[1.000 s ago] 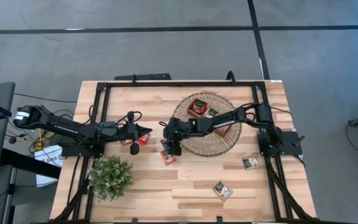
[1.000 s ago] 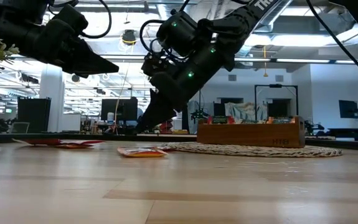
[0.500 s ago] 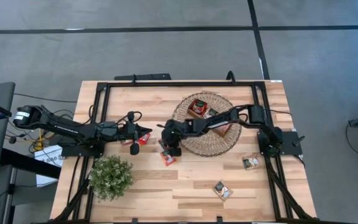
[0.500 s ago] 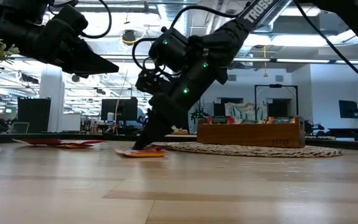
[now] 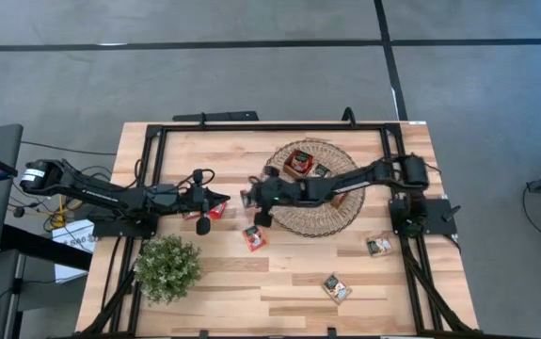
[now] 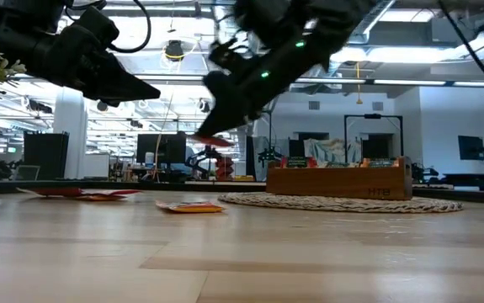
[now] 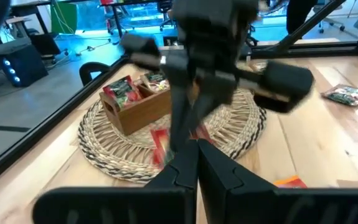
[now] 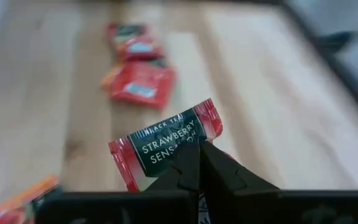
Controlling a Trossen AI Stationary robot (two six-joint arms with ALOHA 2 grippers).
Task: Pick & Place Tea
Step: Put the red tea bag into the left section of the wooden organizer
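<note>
**Right gripper has a strawberry sachet in the air**

Right gripper (image 8: 198,163) is pinched shut on a small flat red tea sachet with a dark green label (image 8: 166,151), holding it by one edge. The label reads "Strawberry" under "Black Tea", and the wrapper hangs tilted, clear of the pale wooden table (image 5: 279,292). In the low view the sachet (image 6: 212,141) sits well above the tabletop, just off the edge of the round woven straw mat (image 5: 289,218). Half a second ago that gripper was down at the table with its tip at a sachet; now it's lifted, and its fingers have closed from half open.

Going down in size: the bushy green potted plant (image 5: 167,267) hasn't moved, and the brown wooden tray (image 6: 339,179) on the mat is where it was. An orange-and-red sachet (image 5: 254,237) lies flat on the table below the raised gripper.

Left gripper (image 5: 223,201) is clenched shut, empty as far as I can see, hovering left of the mat like before.
</note>
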